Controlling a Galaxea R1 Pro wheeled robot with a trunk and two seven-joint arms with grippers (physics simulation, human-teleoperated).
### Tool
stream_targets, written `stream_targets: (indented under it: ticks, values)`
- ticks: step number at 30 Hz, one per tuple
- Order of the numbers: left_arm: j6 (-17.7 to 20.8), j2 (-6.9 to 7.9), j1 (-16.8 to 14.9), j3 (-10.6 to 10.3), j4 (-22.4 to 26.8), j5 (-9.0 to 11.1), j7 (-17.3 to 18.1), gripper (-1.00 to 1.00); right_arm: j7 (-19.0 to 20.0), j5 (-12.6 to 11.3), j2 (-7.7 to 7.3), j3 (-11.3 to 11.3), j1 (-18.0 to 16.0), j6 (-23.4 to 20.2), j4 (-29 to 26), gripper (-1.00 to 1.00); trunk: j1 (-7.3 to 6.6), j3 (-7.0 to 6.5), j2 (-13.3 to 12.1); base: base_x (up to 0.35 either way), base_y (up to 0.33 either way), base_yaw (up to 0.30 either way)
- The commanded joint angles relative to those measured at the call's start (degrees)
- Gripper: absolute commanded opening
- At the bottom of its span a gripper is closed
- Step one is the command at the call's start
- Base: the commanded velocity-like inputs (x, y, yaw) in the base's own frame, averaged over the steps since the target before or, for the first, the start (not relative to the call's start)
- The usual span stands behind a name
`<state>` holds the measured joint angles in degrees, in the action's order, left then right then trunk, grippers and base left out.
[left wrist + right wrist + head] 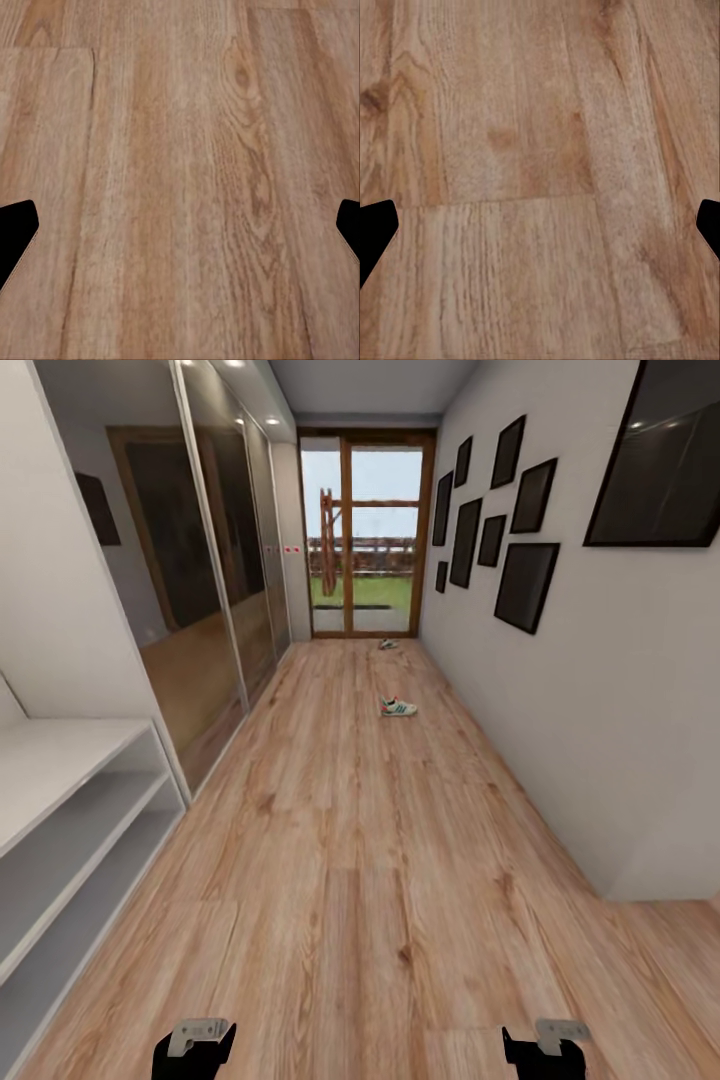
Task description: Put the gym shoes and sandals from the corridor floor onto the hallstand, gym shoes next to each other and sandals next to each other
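One gym shoe (398, 707) is seen on the corridor floor (340, 880) at 12 o'clock, another shoe (387, 645) beyond it. Left gripper (193, 1050) and right gripper (545, 1050) are held low, spread, empty, presumably for travel. The hallstand (70, 810) is located at 9 o'clock.

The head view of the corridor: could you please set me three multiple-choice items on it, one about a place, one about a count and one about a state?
1. Where is the gym shoe?
A. on the white shelving unit
B. on the corridor floor, mid-corridor
C. in the left pincer

2. How many dark picture frames hang in the cluster on the right wall beside the glass door?
A. three
B. eight
C. twelve

3. What do the pincers hold?
A. nothing
B. a sandal each
C. one shoe together

Answers: 1 B, it lies on the corridor floor. 2 B, eight frames are countable. 3 A, the left pincer and right pincer hang open over bare planks.
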<state>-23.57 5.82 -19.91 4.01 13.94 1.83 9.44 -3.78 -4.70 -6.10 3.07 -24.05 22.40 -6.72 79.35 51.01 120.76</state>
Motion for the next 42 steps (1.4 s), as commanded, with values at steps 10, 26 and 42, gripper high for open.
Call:
stream_targets:
  ticks: [10, 26, 42]
  values:
    - [-0.07, -0.02, -0.04, 0.39, -0.05, 0.19, 0.58, 1.00, -0.09, -0.49, 0.00, 0.36, -0.03, 0.19, 0.04, 1.00, 0.03, 0.05, 0.02, 0.339, 0.000, 0.000]
    - [-0.07, -0.02, -0.04, 0.41, -0.05, 0.19, 0.58, 1.00, -0.09, -0.49, 0.00, 0.36, 0.03, 0.19, 0.04, 1.00, 0.03, 0.05, 0.02, 0.339, 0.000, 0.000]
    - [-0.07, -0.02, -0.04, 0.42, -0.05, 0.19, 0.58, 1.00, -0.13, -0.49, 0.02, 0.36, 0.06, 0.19, 0.04, 1.00, 0.03, 0.05, 0.02, 0.339, 0.000, 0.000]
